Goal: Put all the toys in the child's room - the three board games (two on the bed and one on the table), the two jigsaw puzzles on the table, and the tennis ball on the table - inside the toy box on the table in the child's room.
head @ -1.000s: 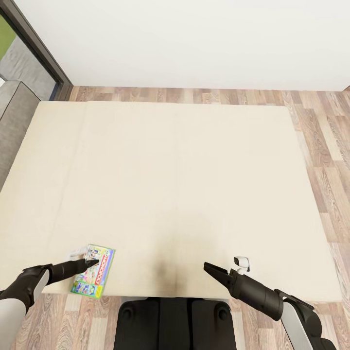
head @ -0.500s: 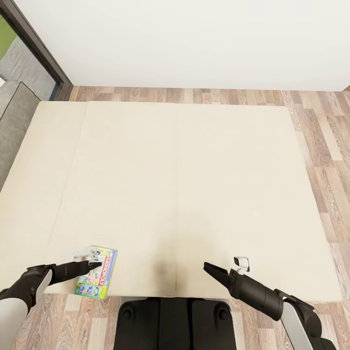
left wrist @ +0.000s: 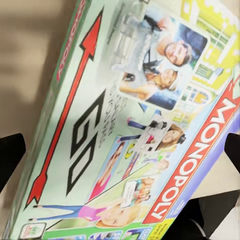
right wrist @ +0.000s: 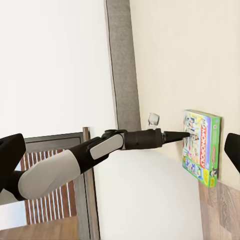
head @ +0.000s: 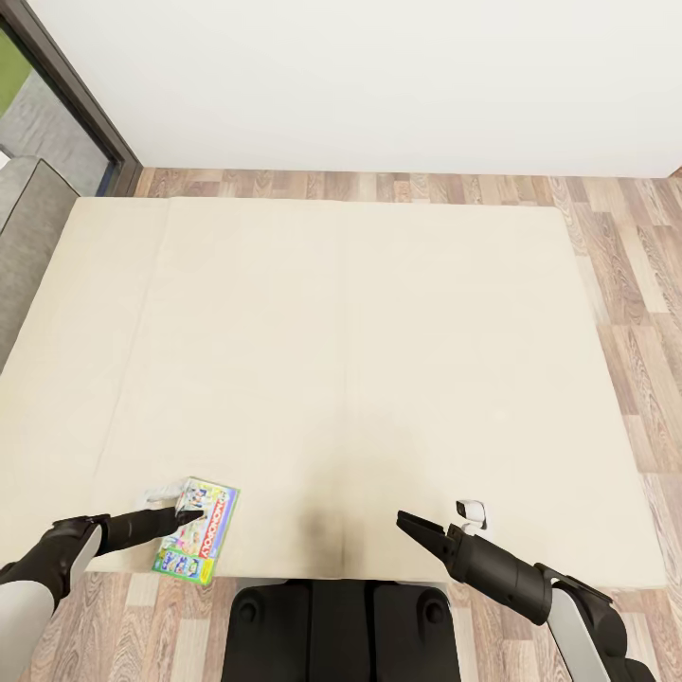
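Note:
A Monopoly board game (head: pixel 201 532) with a green edge lies flat near the front left corner of the cream bed (head: pixel 360 360). My left gripper (head: pixel 192 514) reaches in low from the left, its tips over the box's near-left part. Up close, in the left wrist view, the printed lid (left wrist: pixel 130 125) lies between two widely spread black fingertips (left wrist: pixel 10 155), so this gripper is open. Whether the tips touch the lid I cannot tell. My right gripper (head: pixel 405 520) hovers open and empty over the bed's front edge, well to the right. The right wrist view takes in the box (right wrist: pixel 202 147) and the left gripper (right wrist: pixel 184 134).
Wood-plank floor (head: pixel 625 246) runs behind and to the right of the bed, under a white wall (head: pixel 379 76). A dark door frame (head: pixel 76 95) and a grey surface (head: pixel 28 237) stand at the far left. My dark base (head: pixel 341 630) sits against the bed's front edge.
The Monopoly box has slid a little to the right, and my left gripper has moved with it. The right arm has stayed still.

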`<state>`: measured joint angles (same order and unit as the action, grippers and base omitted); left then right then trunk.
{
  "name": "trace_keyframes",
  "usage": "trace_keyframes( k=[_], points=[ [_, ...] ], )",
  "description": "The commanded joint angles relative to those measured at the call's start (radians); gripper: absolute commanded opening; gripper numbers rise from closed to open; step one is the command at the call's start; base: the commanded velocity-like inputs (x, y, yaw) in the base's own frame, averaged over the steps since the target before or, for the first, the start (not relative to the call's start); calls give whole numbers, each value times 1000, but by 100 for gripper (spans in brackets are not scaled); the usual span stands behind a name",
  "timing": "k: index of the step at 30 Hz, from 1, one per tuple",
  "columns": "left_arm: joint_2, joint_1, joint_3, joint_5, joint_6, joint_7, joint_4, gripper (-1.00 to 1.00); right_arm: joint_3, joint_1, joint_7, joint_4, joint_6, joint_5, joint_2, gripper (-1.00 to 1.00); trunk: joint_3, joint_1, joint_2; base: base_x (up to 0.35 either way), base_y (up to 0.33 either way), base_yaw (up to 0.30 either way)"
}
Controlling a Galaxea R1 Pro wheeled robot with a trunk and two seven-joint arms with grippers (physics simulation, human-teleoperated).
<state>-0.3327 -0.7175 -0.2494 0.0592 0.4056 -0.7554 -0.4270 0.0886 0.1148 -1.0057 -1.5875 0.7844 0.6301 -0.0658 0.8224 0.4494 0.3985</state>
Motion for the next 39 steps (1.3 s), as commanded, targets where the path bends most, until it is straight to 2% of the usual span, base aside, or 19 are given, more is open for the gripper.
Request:
trace_keyframes(
  k=[1,9,15,25,32,39],
  points=[
    [1,0,-8,6,9,-10,-1,100,0,0,-1,0,6,3,0,100,1,1,1,0,0,0],
    [1,0,-6,7,9,-14,-1,100,0,0,-1,0,6,3,0,100,1,1,1,0,0,0],
    [-1,0,32,11,26,-15,-1,100,0,0,-1,0,6,3,0,100,1,1,1,0,0,0],
    [0,0,42,12,58,-15,-2,100,0,0,-1,0,6,3,0,100,1,1,1,0,0,0],
    [1,0,96,10,63,-19,-2,100,0,0,-1,0,6,3,0,100,1,1,1,0,0,0],
    [4,0,102,10,63,-19,-2,100,0,0,-1,0,6,3,0,100,1,1,1,0,0,0]
  ],
)
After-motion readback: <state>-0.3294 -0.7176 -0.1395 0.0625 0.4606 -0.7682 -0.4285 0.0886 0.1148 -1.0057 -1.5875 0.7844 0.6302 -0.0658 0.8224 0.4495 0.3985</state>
